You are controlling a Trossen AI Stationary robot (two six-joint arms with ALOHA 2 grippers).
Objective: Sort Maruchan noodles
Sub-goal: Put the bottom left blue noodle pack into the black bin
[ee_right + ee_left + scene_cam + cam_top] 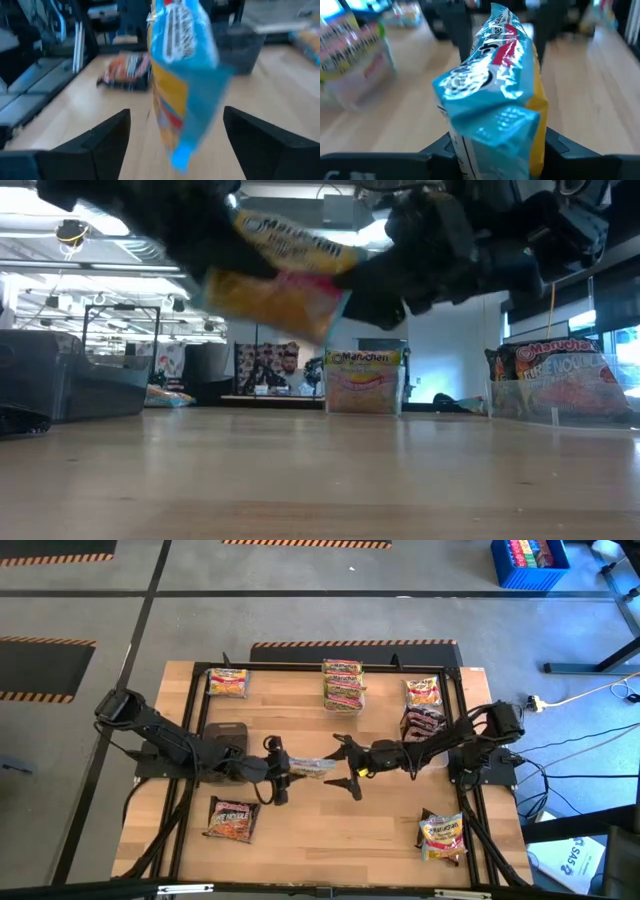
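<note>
A blue-and-yellow Maruchan noodles packet [312, 768] hangs in the air over the table's middle, with my left gripper [282, 772] shut on its left end. It also shows in the left wrist view [490, 85] and the low view [285, 275]. My right gripper [348, 766] faces it from the right, open. Its fingers stand on either side of the packet's free end [182, 75] without touching it. Other packets lie at the near left [232, 818], near right [441, 834] and far left [228, 683]. My left gripper pinches the packet's two flat faces near its crimped end [485, 145] between its two fingers. The fingers come almost level from the table's left. The packet stands on edge and sticks out toward the right gripper, lifted clear of the table.
A stack of yellow-green packets [343, 683] sits at the far middle, orange and dark ones [423, 708] at the far right. A dark box [225, 733] lies beside the left arm. A black frame [300, 667] runs round the wooden top.
</note>
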